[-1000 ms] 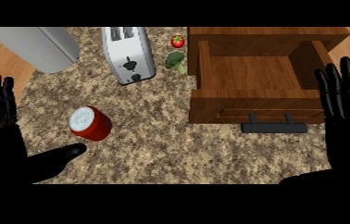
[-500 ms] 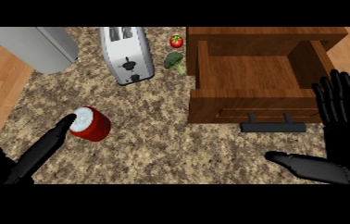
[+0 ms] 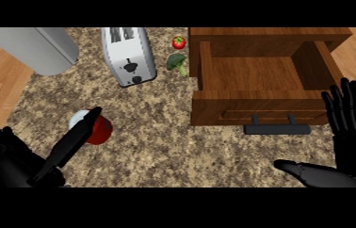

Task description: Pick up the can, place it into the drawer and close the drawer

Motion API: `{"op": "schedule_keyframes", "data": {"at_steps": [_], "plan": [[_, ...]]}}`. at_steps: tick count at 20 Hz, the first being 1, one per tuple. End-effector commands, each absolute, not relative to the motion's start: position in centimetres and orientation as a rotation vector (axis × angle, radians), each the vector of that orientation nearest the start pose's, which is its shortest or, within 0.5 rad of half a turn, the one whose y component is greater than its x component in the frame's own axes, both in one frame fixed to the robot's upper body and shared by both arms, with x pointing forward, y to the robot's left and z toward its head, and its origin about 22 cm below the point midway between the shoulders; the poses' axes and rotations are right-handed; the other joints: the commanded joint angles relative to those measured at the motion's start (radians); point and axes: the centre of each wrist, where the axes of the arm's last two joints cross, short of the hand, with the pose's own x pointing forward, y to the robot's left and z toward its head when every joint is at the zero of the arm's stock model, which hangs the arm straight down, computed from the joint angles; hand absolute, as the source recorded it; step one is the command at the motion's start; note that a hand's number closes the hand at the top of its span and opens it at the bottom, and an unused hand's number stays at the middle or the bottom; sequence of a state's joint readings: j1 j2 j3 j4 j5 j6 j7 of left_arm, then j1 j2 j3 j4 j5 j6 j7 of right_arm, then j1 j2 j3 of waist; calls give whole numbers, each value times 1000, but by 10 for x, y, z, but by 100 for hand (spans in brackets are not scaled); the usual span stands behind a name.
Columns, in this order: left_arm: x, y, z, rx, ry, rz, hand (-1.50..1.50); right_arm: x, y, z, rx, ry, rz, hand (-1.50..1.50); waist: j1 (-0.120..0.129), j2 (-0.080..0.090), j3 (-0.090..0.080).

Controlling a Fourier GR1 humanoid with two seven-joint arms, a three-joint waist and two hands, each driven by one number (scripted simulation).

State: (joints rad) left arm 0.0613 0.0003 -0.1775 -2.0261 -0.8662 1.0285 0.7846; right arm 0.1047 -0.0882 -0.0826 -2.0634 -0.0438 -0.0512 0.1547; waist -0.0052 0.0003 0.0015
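Head view, steep look down on the speckled counter (image 3: 181, 147). I logged one can (image 3: 96, 126), red with a pale end cap, standing upright at the left of the counter, well apart from the drawer; its long axis ran on a diagonal in the picture, pale end toward the upper left, red body toward the lower right. My left hand (image 3: 66, 149) came in from the lower left corner with a finger stretched out straight across the top of the can, the tip just past its upper edge; I saw nothing curled round the can, so I noted the hand as released, laid over it rather than grasping. My right hand (image 3: 342, 114) showed at the right edge, fingers straight and pointing up beside the drawer's front corner, with the thumb lying out flat lower down toward the left; also released, holding nothing. One wooden drawer (image 3: 261, 78) stood pulled out at upper right, its inside bare wood, with one dark handle (image 3: 277, 128) on its front face. Count of the rest: one silver toaster (image 3: 128, 55) with two slots, one tomato (image 3: 179, 43), one broccoli floret (image 3: 177, 62) just below it, both between toaster and drawer, and one grey metal object (image 3: 38, 48) at upper left, cut by the frame.
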Motion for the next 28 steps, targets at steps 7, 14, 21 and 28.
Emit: {"op": "schedule_keyframes", "data": {"at_steps": [7, 14, 21, 28], "plan": [[227, 165, 58, 910, -1414, 849, -150, 196, -279, 99, -165, -1823, -66, -150, 2, 0, -1], [232, 179, 25, 943, -1335, 842, -150, 175, -290, 112, -192, -1820, -62, -150, 0, -1, -2], [238, 162, -6, 980, -1293, 886, -150, 172, -292, 115, -204, -1836, -66, -150, -1, -1, -2], [247, 200, -7, 1002, -1243, 921, -150, 178, -294, 117, -192, -1830, -76, -150, 1, 1, -4]]}}
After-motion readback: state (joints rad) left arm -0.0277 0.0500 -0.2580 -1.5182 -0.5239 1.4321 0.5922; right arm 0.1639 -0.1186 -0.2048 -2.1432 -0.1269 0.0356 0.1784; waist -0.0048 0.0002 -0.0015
